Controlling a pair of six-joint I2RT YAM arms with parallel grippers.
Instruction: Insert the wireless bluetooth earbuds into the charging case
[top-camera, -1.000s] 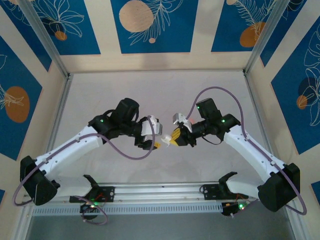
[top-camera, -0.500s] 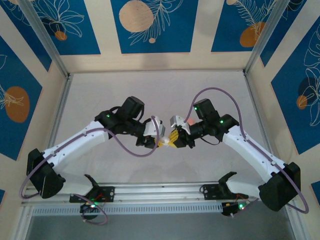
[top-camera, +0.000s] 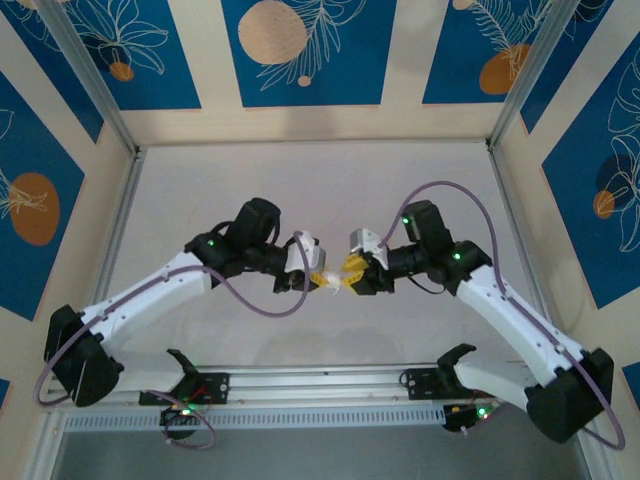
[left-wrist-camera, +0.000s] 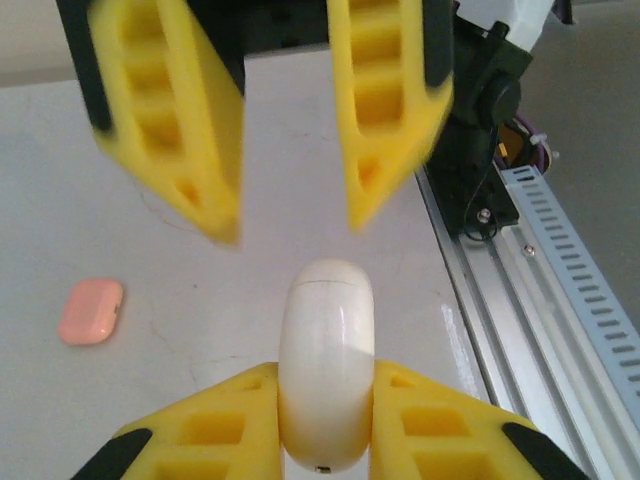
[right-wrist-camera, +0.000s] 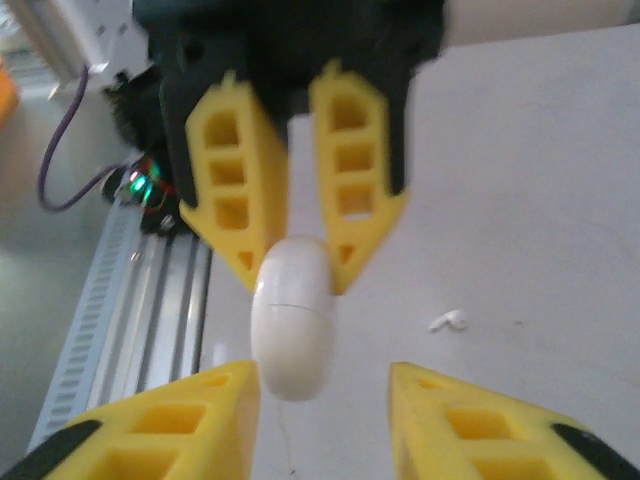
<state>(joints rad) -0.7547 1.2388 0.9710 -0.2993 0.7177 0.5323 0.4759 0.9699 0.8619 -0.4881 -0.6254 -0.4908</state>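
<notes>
We clamp the closed white case (left-wrist-camera: 325, 350) in the left gripper (left-wrist-camera: 325, 378), clear of the table (right-wrist-camera: 520, 150). The right gripper (right-wrist-camera: 322, 378) straddles it with fingers spread, not touching, presumably free to fetch the white earbud (right-wrist-camera: 447, 321) lying below on the far side.

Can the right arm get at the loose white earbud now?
Probably yes. The right gripper is open, off the white charging case that the left gripper holds; the white earbud lies alone on bare table.
</notes>
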